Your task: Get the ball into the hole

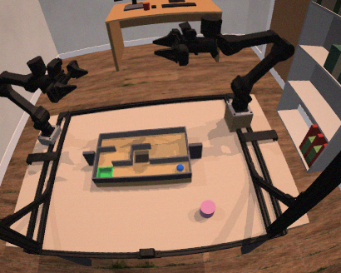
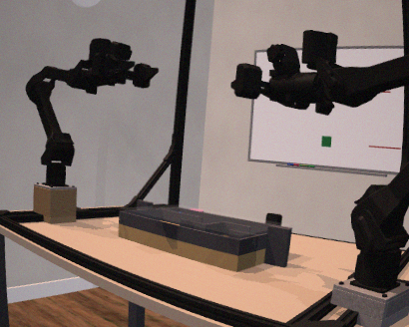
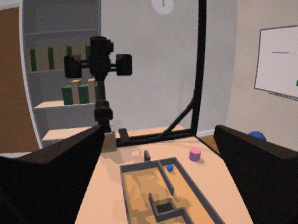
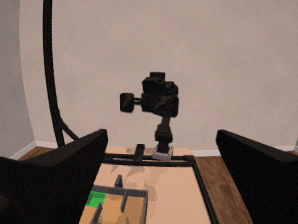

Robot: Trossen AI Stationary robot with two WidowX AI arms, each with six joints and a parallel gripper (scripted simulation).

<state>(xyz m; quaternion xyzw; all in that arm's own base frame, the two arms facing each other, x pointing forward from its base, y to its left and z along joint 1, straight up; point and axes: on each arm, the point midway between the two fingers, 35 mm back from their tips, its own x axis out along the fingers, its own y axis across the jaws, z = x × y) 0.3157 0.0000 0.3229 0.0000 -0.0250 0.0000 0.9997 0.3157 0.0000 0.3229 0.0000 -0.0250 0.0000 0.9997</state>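
Note:
The maze board (image 1: 144, 156) lies in the middle of the table, with dark walls and a tan floor. The blue ball rests in the bottom channel near the board's right end; it also shows in the left wrist view (image 3: 169, 168). The green-bottomed hole (image 1: 105, 172) is at the other end of that channel. A black hole (image 1: 141, 157) sits mid-board. My left gripper (image 1: 77, 80) is open and empty, high above the table's left edge. My right gripper (image 1: 156, 47) is open and empty, high behind the board. Neither touches anything.
A dark handle block stands at each short end of the board, left (image 1: 89, 157) and right (image 1: 195, 150). A pink cylinder (image 1: 207, 208) stands on the table in front of the board's right end. A black frame rail (image 1: 147, 252) runs round the table.

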